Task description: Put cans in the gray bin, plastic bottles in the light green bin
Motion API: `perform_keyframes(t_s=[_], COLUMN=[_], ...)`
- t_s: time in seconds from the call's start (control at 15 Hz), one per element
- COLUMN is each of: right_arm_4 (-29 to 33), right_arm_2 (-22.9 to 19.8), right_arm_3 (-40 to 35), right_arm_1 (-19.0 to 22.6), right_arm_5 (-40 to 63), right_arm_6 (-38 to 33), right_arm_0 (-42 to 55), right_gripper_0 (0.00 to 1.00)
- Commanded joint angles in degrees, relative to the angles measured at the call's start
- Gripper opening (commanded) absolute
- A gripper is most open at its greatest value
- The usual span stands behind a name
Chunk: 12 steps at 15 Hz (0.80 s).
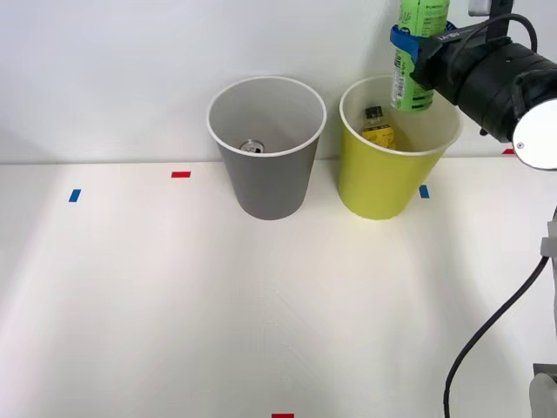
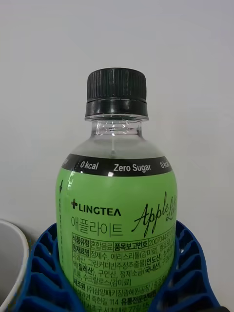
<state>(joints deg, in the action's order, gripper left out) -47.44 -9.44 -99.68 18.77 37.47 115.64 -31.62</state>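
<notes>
My right gripper (image 1: 407, 43) is shut on the slim green plastic bottle (image 1: 412, 78) and holds it upright, its lower end hanging just over the back of the light green bin (image 1: 383, 187). In the wrist view the blue ribbed fingers (image 2: 41, 273) clasp the bottle (image 2: 117, 209) at its label, with the black cap above them. A second bottle with a yellow label (image 1: 377, 129) lies inside the light green bin. The gray bin (image 1: 265, 187) stands to its left with a can (image 1: 252, 146) at the bottom, silvery top up.
The two bins stand side by side at the back of the white table (image 1: 218, 305), close to the white wall. Small red (image 1: 180, 174) and blue (image 1: 75, 195) tape marks dot the table. A black cable (image 1: 487, 331) hangs at the right.
</notes>
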Motion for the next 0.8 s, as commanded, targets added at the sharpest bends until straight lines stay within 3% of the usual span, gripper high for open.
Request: perform_keyframes(t_s=[0.07, 0.13, 0.2, 0.27, 0.67, 0.8], right_arm_4=[-0.5, -0.5, -0.6, -1.9, -5.2, -5.2], right_arm_2=[1.0, 1.2, 1.2, 1.2, 1.7, 1.8], right_arm_3=[3.2, 3.2, 3.2, 3.2, 3.0, -0.5], right_arm_1=[0.4, 0.4, 0.4, 0.4, 0.9, 1.0], right_arm_5=[-3.3, -3.7, -3.7, -3.7, -3.7, -3.7], right_arm_6=[0.3, 0.0, -0.1, 0.0, 1.9, 2.7], right_arm_0=[-0.9, -0.9, -0.9, -0.9, -0.7, 1.9], right_gripper_0=[0.00, 0.00, 0.28, 1.00, 1.00, 1.00])
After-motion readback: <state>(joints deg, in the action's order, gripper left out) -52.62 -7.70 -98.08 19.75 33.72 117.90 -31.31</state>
